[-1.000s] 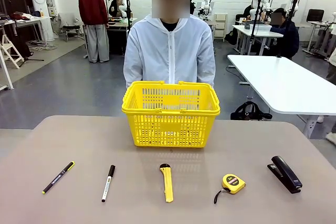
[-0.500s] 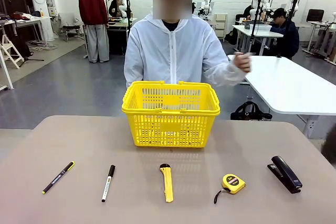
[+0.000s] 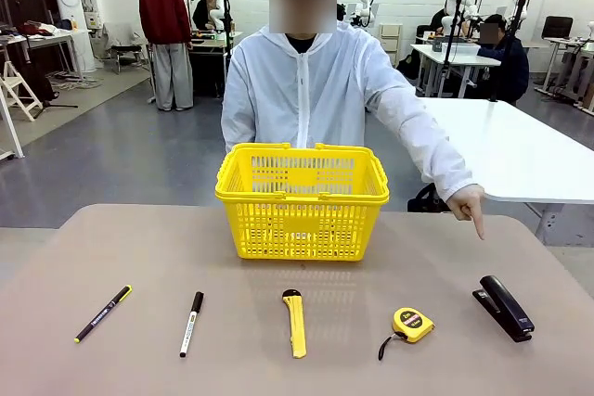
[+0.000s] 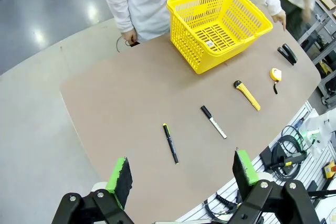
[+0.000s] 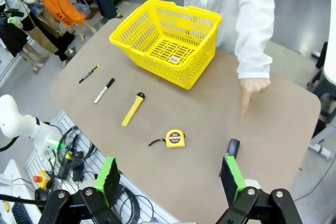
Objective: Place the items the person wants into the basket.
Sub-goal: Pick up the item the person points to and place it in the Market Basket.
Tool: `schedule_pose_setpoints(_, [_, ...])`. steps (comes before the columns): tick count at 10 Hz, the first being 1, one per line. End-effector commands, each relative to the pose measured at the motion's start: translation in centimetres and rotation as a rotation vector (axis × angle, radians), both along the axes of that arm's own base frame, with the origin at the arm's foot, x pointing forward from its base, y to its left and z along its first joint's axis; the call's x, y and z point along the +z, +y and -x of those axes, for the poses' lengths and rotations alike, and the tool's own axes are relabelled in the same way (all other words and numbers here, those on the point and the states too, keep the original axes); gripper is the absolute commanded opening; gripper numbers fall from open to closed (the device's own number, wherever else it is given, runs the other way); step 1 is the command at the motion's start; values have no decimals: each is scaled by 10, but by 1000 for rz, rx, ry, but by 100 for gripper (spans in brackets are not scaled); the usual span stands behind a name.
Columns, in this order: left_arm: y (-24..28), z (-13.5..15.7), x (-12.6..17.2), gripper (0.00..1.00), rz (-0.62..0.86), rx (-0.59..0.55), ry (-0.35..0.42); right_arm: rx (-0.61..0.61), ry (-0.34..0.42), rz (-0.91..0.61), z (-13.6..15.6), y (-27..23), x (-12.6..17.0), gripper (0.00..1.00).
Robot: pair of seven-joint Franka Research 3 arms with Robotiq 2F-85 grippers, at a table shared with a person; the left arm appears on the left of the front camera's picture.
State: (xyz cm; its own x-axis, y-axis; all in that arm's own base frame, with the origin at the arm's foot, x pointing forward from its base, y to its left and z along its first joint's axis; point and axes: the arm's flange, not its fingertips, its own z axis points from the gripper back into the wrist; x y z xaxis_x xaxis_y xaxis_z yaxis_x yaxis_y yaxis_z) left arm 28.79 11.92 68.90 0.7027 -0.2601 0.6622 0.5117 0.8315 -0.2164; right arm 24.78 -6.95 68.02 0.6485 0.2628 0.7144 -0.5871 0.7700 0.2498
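Since the previous frame the person's [image 3: 302, 90] raised arm has swung outward and down. The hand [image 3: 467, 203] now hangs above the counter's [image 3: 139, 257] far right corner, index finger pointing down at the right end, where a black stapler [image 3: 504, 307] lies. Items on the counter are unchanged in position.

The basket [image 3: 302, 199] is bright yellow with latticed sides and both handles folded onto the rim. It stands upright at the middle of the far edge, directly before the person.

The black pen [image 3: 103, 313] with yellow-green ends lies slanted toward the near left corner. The white marker [image 3: 191, 324], black cap pointing away, lies beside it toward the middle, not touching. A yellow utility knife [image 3: 295, 322] and a tape measure [image 3: 411, 324] continue the same row along the near edge. The stapler sits closest to the right edge.

The left fingers [image 4: 119, 176] are spread wide, green pads facing each other and holding nothing, high off the near left corner. The right fingers [image 5: 109, 178] are likewise parted and empty, high off the near right corner.

Bare counter runs between the basket and the row of items. More bare counter lies from the basket out to the left edge. All items lie well apart from one another.
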Motion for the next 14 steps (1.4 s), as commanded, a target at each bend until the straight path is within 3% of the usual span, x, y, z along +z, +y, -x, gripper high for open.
schedule_pose_setpoints(1, [2, 0, 2, 100, 5, -20, -3, 17, -5, -8, 0, 0, -2, 100])
schedule_pose_setpoints(4, [2, 0, 2, 100, 5, -20, -3, 0, 0, 0, 0, 0, 0, 100])
schedule_pose_setpoints(5, [2, 0, 2, 100, 5, -20, -3, -109, 342, 108, -56, 7, -31, 100])
schedule_pose_setpoints(6, [2, 0, 2, 100, 5, -20, -3, -202, 548, 198, -98, 10, -68, 100])
schedule_pose_setpoints(8, [2, 0, 2, 100, 5, -20, -3, -305, 773, 272, -143, 4, -134, 100])
schedule_pose_setpoints(11, [2, 0, 2, 100, 5, -20, -3, -320, 908, 319, -158, -4, -209, 100])
schedule_pose_setpoints(14, [2, 0, 2, 100, 5, -20, -3, -289, 901, 389, -157, 14, -249, 100])
